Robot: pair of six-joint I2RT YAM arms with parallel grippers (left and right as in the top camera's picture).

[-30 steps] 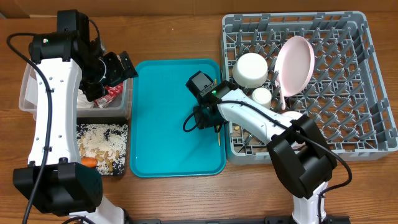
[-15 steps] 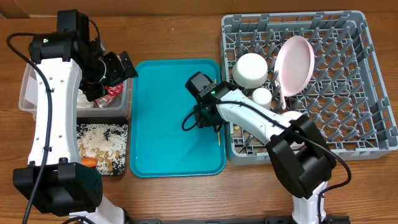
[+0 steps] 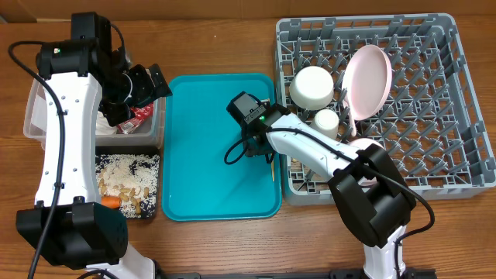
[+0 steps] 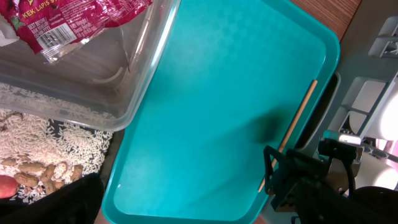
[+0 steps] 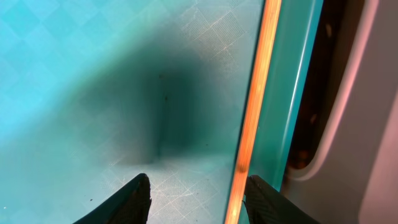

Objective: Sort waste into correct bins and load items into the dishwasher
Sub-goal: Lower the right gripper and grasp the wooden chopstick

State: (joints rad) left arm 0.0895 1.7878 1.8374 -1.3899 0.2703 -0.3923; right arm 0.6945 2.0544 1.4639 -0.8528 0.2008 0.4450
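A thin wooden chopstick lies along the right edge of the teal tray; from overhead the chopstick pokes out below my right arm. My right gripper hovers low over it, open, and the stick lies just inside the right fingertip, not gripped. My left gripper hangs open and empty above the clear tub, which holds a red snack wrapper. The grey dish rack holds a pink plate, a white bowl and a small cup.
The black tray at the front left is full of rice and scraps, with a small carrot at its near edge. The dish rack's wall stands right beside the tray edge where the chopstick lies. Bare wooden table surrounds everything.
My right gripper has shifted slightly forward over the tray and its fingers have spread a little wider. The left arm has not moved.
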